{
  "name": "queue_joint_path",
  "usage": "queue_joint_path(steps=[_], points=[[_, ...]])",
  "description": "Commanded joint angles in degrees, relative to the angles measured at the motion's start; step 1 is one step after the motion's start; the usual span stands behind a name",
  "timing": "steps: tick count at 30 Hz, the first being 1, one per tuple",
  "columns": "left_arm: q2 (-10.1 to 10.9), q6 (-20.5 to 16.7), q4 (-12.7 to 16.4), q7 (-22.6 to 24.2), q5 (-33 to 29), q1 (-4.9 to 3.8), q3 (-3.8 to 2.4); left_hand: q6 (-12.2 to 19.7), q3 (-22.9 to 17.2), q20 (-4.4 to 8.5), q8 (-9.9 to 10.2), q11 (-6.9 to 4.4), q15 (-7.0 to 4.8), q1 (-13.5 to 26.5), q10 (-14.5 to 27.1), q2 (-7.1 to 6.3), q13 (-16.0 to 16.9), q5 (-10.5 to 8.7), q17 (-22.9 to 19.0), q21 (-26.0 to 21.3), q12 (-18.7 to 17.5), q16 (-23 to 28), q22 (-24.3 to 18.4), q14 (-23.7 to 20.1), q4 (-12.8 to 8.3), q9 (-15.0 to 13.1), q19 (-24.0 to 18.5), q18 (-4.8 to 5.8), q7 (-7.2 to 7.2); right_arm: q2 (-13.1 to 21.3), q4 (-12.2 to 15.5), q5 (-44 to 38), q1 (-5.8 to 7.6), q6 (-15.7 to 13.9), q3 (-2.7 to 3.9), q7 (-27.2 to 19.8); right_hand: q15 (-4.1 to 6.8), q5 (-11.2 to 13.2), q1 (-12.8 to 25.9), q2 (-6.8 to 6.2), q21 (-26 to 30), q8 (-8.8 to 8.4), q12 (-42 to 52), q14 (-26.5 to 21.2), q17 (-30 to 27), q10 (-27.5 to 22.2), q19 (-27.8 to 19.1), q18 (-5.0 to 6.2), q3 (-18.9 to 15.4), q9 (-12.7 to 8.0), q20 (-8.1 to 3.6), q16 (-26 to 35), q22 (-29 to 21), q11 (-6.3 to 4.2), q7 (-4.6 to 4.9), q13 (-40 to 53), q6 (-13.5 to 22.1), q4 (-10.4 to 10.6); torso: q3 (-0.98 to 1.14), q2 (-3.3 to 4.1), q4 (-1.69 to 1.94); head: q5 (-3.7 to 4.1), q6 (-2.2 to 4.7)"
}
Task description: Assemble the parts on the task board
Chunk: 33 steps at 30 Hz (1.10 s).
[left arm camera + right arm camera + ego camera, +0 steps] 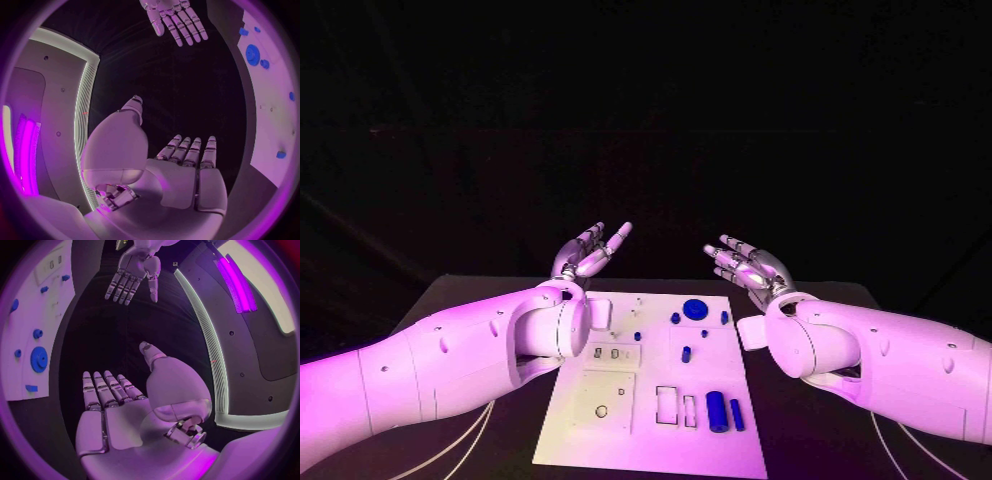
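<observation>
We see the fingers of the left hand [590, 250] and right hand [750, 264] spread apart and empty, palms turned inward, both raised beyond the far edge of the task board [625, 440]. The arms flank the board's far half. On the board lie the blue parts: a round gear [695, 307] near the far edge, two cylinders [724, 411] near its near edge.

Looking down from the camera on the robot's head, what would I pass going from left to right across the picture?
Left arm → left robot hand → white board with its small blue pieces → right robot hand → right arm.
</observation>
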State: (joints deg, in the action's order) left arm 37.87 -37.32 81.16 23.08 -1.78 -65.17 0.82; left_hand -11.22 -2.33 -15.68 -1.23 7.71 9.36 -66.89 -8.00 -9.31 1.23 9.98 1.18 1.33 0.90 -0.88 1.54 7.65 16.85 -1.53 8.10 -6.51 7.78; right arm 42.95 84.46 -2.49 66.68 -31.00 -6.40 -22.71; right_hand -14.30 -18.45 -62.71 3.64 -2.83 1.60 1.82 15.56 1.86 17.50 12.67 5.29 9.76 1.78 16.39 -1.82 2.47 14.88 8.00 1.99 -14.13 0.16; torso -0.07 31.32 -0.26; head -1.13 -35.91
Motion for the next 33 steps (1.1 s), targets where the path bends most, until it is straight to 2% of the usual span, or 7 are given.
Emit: queue_joint_path(steps=[1,5,6,9,15,19,33], points=[[-0.11,2.67,0.04,-1.23,-0.36,-0.07,-0.06,-0.86,-0.13,-0.34,-0.39,0.56,0.6,-1.13,-0.81,0.23,0.13,0.13,0.14,0.31,0.45,-0.44,0.05,0.53,0.35,-0.11,-0.11,-1.07,2.5,-0.25,-0.68,-3.6,0.66,9.46,-0.52,3.94,-0.37,0.2,-5.29,-0.04,-2.37,1.5,1.54,9.99,0.83,9.24,4.37,0.41,1.16,0.78,0.38,-1.7,1.19,0.59,9.16,0.74,-7.17,-2.26,0.0,0.0,-0.02,-0.01,-0.01],[-0.11,2.67,0.04,-1.23,-0.36,-0.07,-0.06,-5.89,-1.33,-0.43,-1.44,2.51,0.79,-2.3,-5.88,2.1,0.72,-0.24,0.43,0.54,1.4,-0.82,0.17,2.89,0.26,-0.76,-0.06,-2.71,4.07,-0.37,-1.05,-4.0,1.1,10.86,-0.94,4.57,0.39,1.43,-7.08,-0.58,-3.72,2.32,2.26,17.31,1.24,15.84,6.62,1.11,1.29,1.18,0.36,-2.82,1.83,0.04,9.09,1.07,-12.49,-3.65,0.0,0.0,-0.02,-0.01,-0.01],[1.89,4.24,0.38,-0.84,-0.42,-0.07,-0.04,-7.85,-1.67,-0.68,-1.84,2.84,0.94,-2.83,-7.81,2.51,0.89,-0.34,0.59,0.82,1.73,-1.06,0.34,4.3,0.13,-0.97,0.54,-3.14,4.36,0.2,-3.47,-18.11,2.01,6.72,-0.95,1.38,0.6,1.65,-7.61,-0.7,-4.14,2.49,2.45,19.13,1.32,17.74,7.34,1.31,1.35,1.25,0.36,-3.06,2.03,-0.06,9.02,1.17,-13.82,-4.07,-0.06,-0.19,-0.23,0.27,-1.33],[2.44,4.27,0.51,-0.26,-0.42,-0.07,-0.03,-13.87,-2.5,-1.1,-3.09,3.8,1.71,-4.35,-13.85,3.73,1.36,-0.55,1.18,2.04,2.74,-2.12,1.03,9.73,0.07,-1.58,3.21,-3.2,5.01,0.29,-4.13,-21.47,2.08,6.0,-0.94,1.21,1.21,2.26,-8.99,-1.01,-5.44,3.03,3.09,24.42,1.56,23.71,9.58,1.93,1.59,1.48,0.33,-3.65,2.62,-0.51,8.79,1.47,-18.11,-5.28,-0.11,-0.18,-0.2,0.42,-1.36],[4.01,4.61,1.18,0.64,-0.43,-0.09,-0.02,-28.78,-3.4,-1.24,-5.72,5.73,2.99,-9.0,-34.78,5.12,2.53,-0.89,3.25,10.76,6.15,-7.54,5.49,33.34,-0.37,-2.64,21.79,-1.33,5.45,0.44,-4.52,-28.63,2.4,4.78,-0.93,2.11,2.94,4.0,-11.76,-1.73,-11.49,4.0,3.63,34.62,1.89,33.55,21.61,3.83,2.56,1.87,0.26,-4.53,5.38,-1.89,7.82,1.7,-28.56,-8.12,-0.2,0.15,-0.32,0.48,-1.79],[5.53,5.29,2.32,0.68,-0.43,-0.13,-0.03,-36.84,-3.53,-1.06,-6.79,4.03,0.84,-11.76,-42.44,5.55,2.69,-1.01,3.92,14.97,7.16,-9.53,7.08,41.61,-0.95,-2.94,29.0,-1.54,5.73,0.59,-4.54,-33.79,2.97,4.75,-0.91,3.62,4.39,4.29,-12.57,-2.05,-14.48,4.41,3.37,39.57,1.91,37.22,26.65,5.11,3.95,2.11,0.03,-5.0,6.37,-3.0,7.01,1.63,-36.02,-9.54,-0.27,0.69,-0.45,0.59,-1.86],[12.63,9.13,10.23,-1.09,-0.19,-2.56,-0.26,-42.98,-2.31,-0.58,-6.5,1.74,-2.04,-14.67,-51.1,5.71,2.65,-1.06,5.66,20.12,6.47,-9.88,8.75,52.36,-1.76,-2.43,35.6,-3.9,4.33,0.51,-6.07,-56.17,6.34,7.81,-0.9,11.05,9.04,3.69,-10.95,-5.29,-20.81,4.25,2.27,53.67,2.77,49.44,36.56,5.31,8.84,2.23,-4.26,-5.86,8.45,-7.05,3.46,1.77,-44.48,-11.71,-0.87,4.65,-0.09,1.5,-1.19]])
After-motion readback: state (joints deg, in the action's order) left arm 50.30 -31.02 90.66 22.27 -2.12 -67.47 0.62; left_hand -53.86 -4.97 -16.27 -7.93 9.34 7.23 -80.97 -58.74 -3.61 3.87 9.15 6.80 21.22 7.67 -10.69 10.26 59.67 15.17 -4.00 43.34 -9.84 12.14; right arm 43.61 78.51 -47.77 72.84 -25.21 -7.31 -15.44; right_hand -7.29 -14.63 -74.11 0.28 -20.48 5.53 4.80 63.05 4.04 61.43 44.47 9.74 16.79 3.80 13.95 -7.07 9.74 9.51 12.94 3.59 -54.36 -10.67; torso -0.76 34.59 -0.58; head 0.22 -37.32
